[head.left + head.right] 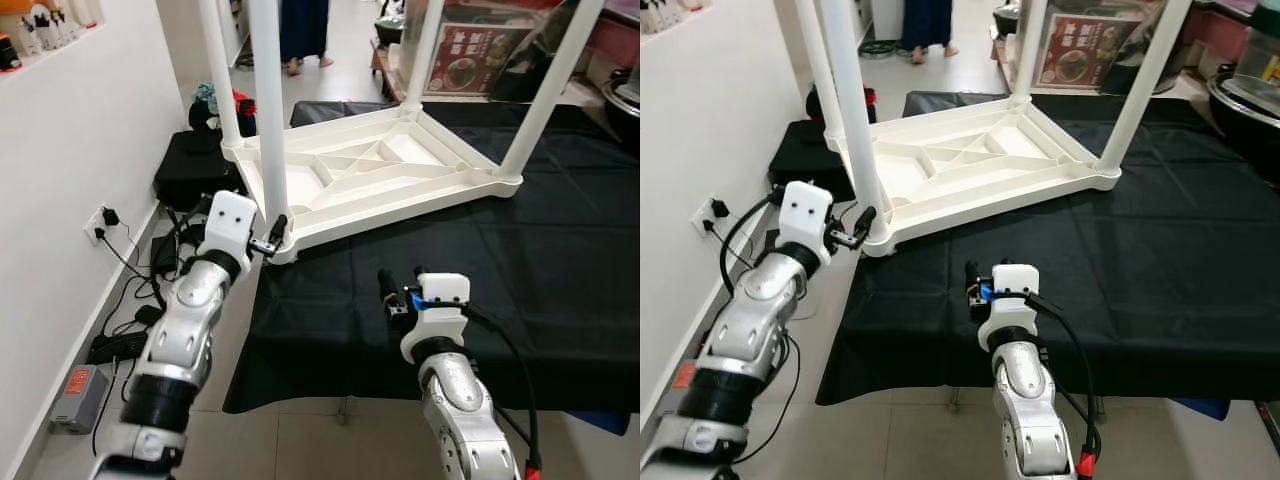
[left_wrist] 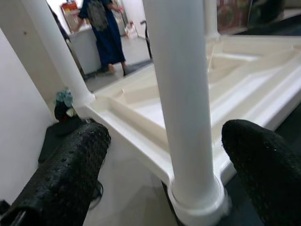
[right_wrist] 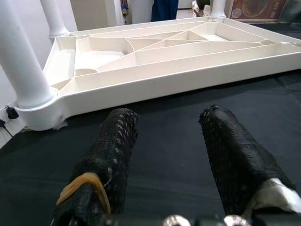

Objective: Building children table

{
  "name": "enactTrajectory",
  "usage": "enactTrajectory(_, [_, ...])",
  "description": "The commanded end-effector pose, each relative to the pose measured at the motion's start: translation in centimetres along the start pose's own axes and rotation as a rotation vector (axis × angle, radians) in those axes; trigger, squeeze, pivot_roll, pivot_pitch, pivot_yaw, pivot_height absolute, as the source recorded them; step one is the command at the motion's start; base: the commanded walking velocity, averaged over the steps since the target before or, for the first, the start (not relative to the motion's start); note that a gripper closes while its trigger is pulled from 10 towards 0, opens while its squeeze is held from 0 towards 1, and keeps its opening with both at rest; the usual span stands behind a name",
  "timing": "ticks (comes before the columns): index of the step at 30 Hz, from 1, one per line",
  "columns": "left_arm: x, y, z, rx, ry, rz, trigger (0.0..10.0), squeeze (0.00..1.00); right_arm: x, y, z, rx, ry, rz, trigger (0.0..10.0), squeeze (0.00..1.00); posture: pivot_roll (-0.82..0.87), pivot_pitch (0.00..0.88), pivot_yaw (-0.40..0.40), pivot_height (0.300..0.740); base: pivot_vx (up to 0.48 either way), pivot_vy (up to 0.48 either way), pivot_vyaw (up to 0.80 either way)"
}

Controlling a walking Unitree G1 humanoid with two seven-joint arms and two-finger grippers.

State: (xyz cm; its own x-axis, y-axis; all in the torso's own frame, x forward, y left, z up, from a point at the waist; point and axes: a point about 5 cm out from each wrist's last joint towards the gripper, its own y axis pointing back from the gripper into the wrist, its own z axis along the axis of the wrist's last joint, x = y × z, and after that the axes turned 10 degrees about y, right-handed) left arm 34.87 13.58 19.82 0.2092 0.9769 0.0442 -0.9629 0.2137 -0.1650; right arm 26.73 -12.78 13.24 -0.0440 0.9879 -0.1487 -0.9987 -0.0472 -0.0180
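A white plastic children's table (image 1: 370, 170) lies upside down on a black cloth (image 1: 520, 270), its legs pointing up. My left gripper (image 1: 275, 235) is at the near-left corner. It is open, with one finger (image 2: 70, 165) on each side of the base of that corner's leg (image 2: 183, 94) and a gap on both sides. My right gripper (image 1: 402, 278) hovers low over the cloth, a little in front of the table's near edge (image 3: 178, 75). It is open with nothing between its fingers (image 3: 113, 146).
A white wall with a socket (image 1: 100, 222) runs along the left; cables and a power strip (image 1: 120, 345) lie on the floor below. A black bag (image 1: 195, 165) sits beside the cloth's far-left corner. A person (image 1: 303, 35) stands far back. A printed box (image 1: 480, 55) stands behind.
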Motion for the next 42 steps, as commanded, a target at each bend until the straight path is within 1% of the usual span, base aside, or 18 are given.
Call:
enactTrajectory(1, [0.3, -0.6, 0.1, 0.006, 0.002, -0.029, 10.0, 0.00, -0.1, 0.2, 0.1, 0.002, -0.001, -0.010, 10.0, 0.00, 0.07, 0.059, -0.019, 0.740, 0.000, 0.000, 0.00])
enactTrajectory(4, [0.3, -1.0, 0.3, 0.003, -0.007, -0.048, 10.0, 0.00, -0.1, 0.3, 0.1, 0.001, -0.002, -0.011, 10.0, 0.00, 0.07, 0.059, -0.019, 0.740, 0.000, 0.000, 0.00])
enactTrajectory(5, [0.5, -1.6, 0.5, -0.004, -0.014, -0.053, 10.0, 0.00, -0.1, 0.3, 0.1, 0.002, -0.002, -0.012, 10.0, 0.00, 0.07, 0.064, -0.021, 0.740, 0.000, 0.000, 0.00])
enactTrajectory(8, [0.5, -2.1, 0.6, 0.002, -0.019, -0.074, 10.0, 0.00, -0.2, 0.3, 0.1, 0.002, -0.002, -0.013, 10.0, 0.00, 0.07, 0.065, -0.021, 0.740, 0.000, 0.000, 0.00])
enactTrajectory(11, [0.9, -2.6, 0.5, 0.008, -0.010, -0.058, 10.0, 0.00, -0.2, 0.4, 0.2, 0.001, -0.002, -0.014, 10.0, 0.00, 0.07, 0.070, -0.019, 0.740, 0.000, 0.000, 0.00])
enactTrajectory(12, [1.0, -2.7, 0.6, 0.003, -0.025, -0.055, 10.0, 0.00, -0.2, 0.4, 0.3, -0.001, -0.003, -0.016, 10.0, 0.00, 0.06, 0.082, -0.019, 0.740, 0.000, 0.000, 0.00])
enactTrajectory(16, [1.4, -3.3, 0.8, -0.004, -0.034, -0.042, 10.0, 0.00, -0.2, 0.5, 0.4, -0.006, -0.004, -0.021, 10.0, 0.00, 0.06, 0.085, -0.018, 0.740, 0.000, 0.000, 0.00])
enactTrajectory(18, [1.7, -3.8, 1.1, -0.009, -0.019, -0.032, 10.0, 0.00, -0.2, 0.7, 0.5, -0.007, -0.003, -0.020, 10.0, 0.00, 0.06, 0.093, -0.015, 0.740, 0.000, 0.000, 0.00])
enactTrajectory(19, [1.7, -3.8, 1.1, -0.009, -0.019, -0.032, 10.0, 0.00, -0.2, 0.7, 0.5, -0.007, -0.003, -0.020, 10.0, 0.00, 0.06, 0.093, -0.015, 0.740, 0.000, 0.000, 0.00])
enactTrajectory(20, [1.6, -4.1, 1.3, -0.015, -0.015, -0.037, 10.0, 0.00, -0.1, 0.7, 0.5, -0.005, -0.003, -0.020, 10.0, 0.00, 0.05, 0.101, -0.014, 0.740, 0.000, 0.000, 0.00])
enactTrajectory(21, [1.2, -4.7, 1.5, -0.019, -0.013, -0.059, 10.0, 0.00, -0.1, 1.0, 0.4, 0.002, -0.006, -0.022, 10.0, 0.00, 0.05, 0.099, -0.015, 0.740, 0.000, 0.000, 0.00])
enactTrajectory(25, [0.9, -4.9, 1.6, -0.018, -0.010, -0.074, 10.0, 0.00, -0.1, 1.0, 0.3, 0.006, -0.009, -0.024, 10.0, 0.00, 0.05, 0.099, -0.015, 0.740, 0.000, 0.000, 0.00])
enactTrajectory(29, [-0.9, -5.6, 1.9, -0.032, -0.007, -0.129, 10.0, 0.00, -0.1, 1.2, 0.4, 0.006, -0.004, -0.021, 10.0, 0.00, 0.04, 0.100, -0.002, 0.740, 0.000, 0.000, 0.00])
enactTrajectory(30, [-1.2, -5.8, 2.0, -0.039, 0.000, -0.134, 4.6, 0.00, -0.1, 1.3, 0.3, 0.006, -0.002, -0.021, 10.0, 0.00, 0.04, 0.094, 0.001, 0.740, 0.000, 0.000, 0.00])
enactTrajectory(34, [-1.4, -5.9, 2.1, -0.048, 0.007, -0.139, 4.6, 0.00, -0.1, 1.4, 0.3, 0.006, 0.000, -0.022, 10.0, 0.00, 0.04, 0.094, 0.001, 0.740, 0.000, 0.000, 0.00])
enactTrajectory(35, [-1.6, -5.9, 2.1, -0.055, 0.003, -0.142, 0.0, 0.00, 0.0, 1.4, 0.3, 0.007, 0.001, -0.022, 10.0, 0.00, 0.03, 0.088, 0.003, 0.740, 0.000, 0.000, 0.00])
enactTrajectory(40, [-1.5, -6.0, 2.3, -0.076, -0.014, -0.141, 0.0, 0.00, 0.0, 1.6, 0.3, 0.009, 0.005, -0.022, 10.0, 0.00, 0.03, 0.075, 0.002, 0.740, 0.000, 0.000, 0.00])
enactTrajectory(42, [-1.0, -6.0, 2.1, -0.067, -0.019, -0.083, 0.0, 0.00, 0.0, 1.6, 0.2, 0.011, 0.008, -0.021, 10.0, 0.00, 0.04, 0.065, 0.000, 0.740, 0.000, 0.000, 0.00])
